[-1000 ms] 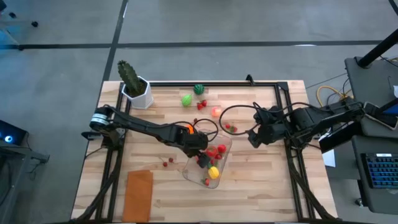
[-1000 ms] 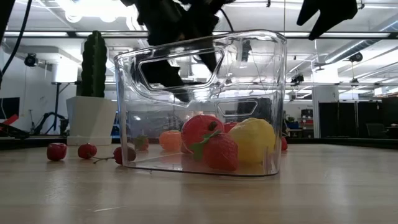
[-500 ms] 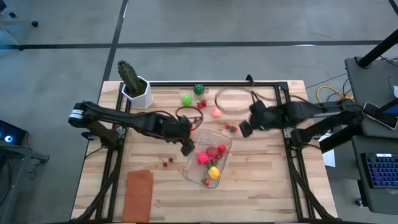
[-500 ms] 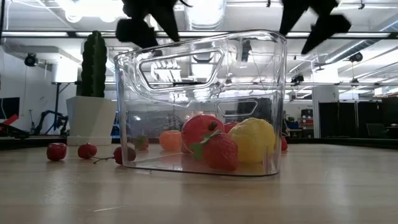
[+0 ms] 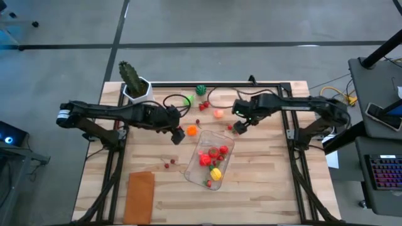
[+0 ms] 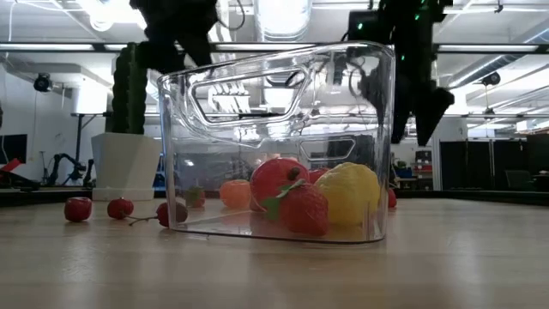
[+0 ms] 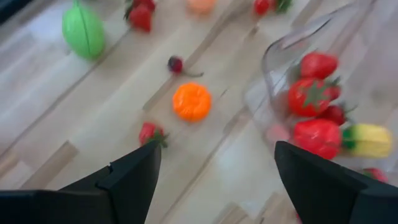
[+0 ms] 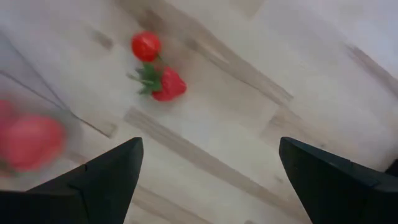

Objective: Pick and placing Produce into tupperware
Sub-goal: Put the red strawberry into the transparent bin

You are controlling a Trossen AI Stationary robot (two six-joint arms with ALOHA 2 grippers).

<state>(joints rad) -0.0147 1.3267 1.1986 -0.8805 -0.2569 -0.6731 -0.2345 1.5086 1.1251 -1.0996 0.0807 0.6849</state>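
With both jaws released, I worry my right gripper (image 5: pixel 239 126) nudges the strawberry (image 8: pixel 168 85) into the tupperware (image 5: pixel 211 164) wall, missing its grasp.

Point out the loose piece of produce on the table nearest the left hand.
The small red strawberry, lying just beside the open left hand, outside the clear tupperware. The green fruit and the other loose pieces lie farther off.
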